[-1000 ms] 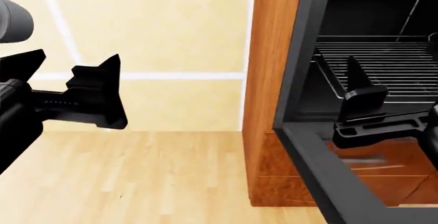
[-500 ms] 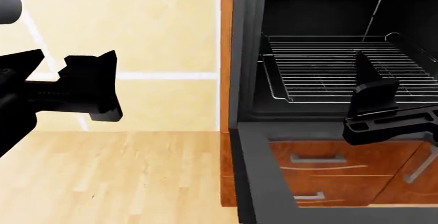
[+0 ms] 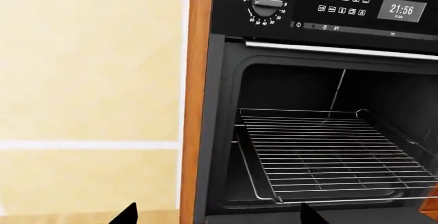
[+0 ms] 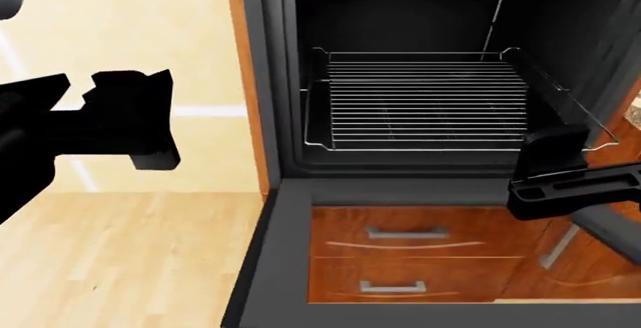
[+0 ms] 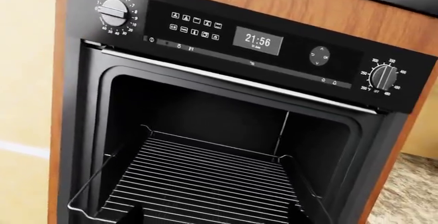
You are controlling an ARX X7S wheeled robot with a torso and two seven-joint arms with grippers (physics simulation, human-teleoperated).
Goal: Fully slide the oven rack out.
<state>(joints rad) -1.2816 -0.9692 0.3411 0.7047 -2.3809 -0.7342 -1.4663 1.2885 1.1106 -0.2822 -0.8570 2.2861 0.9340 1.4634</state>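
The oven rack [image 4: 425, 103] is a silver wire grid resting level inside the open oven cavity, its front edge sticking out a little past the opening. It also shows in the left wrist view [image 3: 329, 152] and the right wrist view [image 5: 205, 183]. My left gripper [image 4: 150, 121] is open and empty, held in the air left of the oven, in front of the yellow wall. Its fingertips [image 3: 128, 215] stand wide apart. My right gripper [image 4: 553, 159] is open and empty, in front of the rack's right front corner and apart from it. Its fingertips [image 5: 134, 215] are spread wide.
The black oven door [image 4: 285, 253] hangs open and lies flat below the cavity, with wooden drawers [image 4: 406, 257] seen through its glass. The control panel with a dial [image 3: 265, 1] and a clock [image 5: 257, 40] sits above. A wooden cabinet side [image 3: 195, 96] borders the oven.
The head view has swung right, so the oven has shifted from the right edge to the middle of the view. Both grippers keep about the same place in the view and stay open.
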